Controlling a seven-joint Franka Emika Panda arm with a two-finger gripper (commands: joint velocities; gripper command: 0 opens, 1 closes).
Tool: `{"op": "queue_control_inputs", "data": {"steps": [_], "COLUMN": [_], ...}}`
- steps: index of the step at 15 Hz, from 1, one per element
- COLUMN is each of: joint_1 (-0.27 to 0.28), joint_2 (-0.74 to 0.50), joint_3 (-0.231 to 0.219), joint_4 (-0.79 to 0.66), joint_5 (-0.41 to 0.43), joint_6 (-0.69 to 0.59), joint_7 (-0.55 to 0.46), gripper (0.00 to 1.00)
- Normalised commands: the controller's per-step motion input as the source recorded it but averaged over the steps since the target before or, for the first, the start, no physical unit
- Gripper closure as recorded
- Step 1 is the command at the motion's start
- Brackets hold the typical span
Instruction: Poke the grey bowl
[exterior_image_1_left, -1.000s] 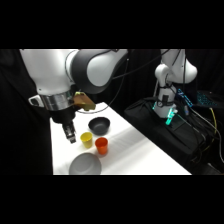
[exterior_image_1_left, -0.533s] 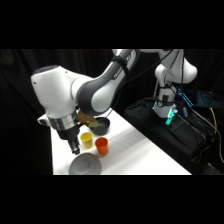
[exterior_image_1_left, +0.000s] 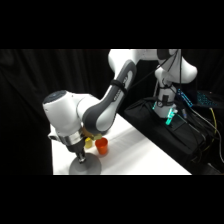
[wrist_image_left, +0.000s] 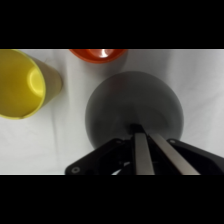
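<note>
Wrist view | claw (wrist_image_left: 142, 137) fingers pressed together | tips inside grey bowl (wrist_image_left: 112, 107)

White, flat rectangular worktop (exterior_image_1_left: 135, 150), set against a black backdrop. Resting directly on it: a wide, shallow, matte light grey round bowl (exterior_image_1_left: 86, 166) at the near left edge; a small orange-red plastic cup (exterior_image_1_left: 102, 146) just beyond the bowl to its right; and a yellow plastic cup (exterior_image_1_left: 90, 144) immediately left of the orange-red one. In the wrist view the grey bowl (wrist_image_left: 134, 111) lies on bare white surface, the yellow cup (wrist_image_left: 22, 82) and the orange-red cup (wrist_image_left: 98, 54) close beside its rim.
</note>
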Motion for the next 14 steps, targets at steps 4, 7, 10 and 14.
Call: {"op": "queue_control_inputs", "data": {"steps": [4, 7, 10, 14], "joint_1": [0.024, 0.065, 0.083, 0.065], "joint_2": [-0.27, -0.6, -0.57, -0.34], "joint_3": [0.021, -0.029, -0.063, -0.064], "joint_4": [-0.11, -0.31, -0.25, -0.08], "joint_5": [0.005, -0.043, -0.108, -0.138], "joint_6": [0.01, -0.16, -0.29, -0.33], "joint_7": [-0.09, 0.02, 0.08, 0.09], "gripper": [1.0, 1.0, 1.0, 0.73]}}
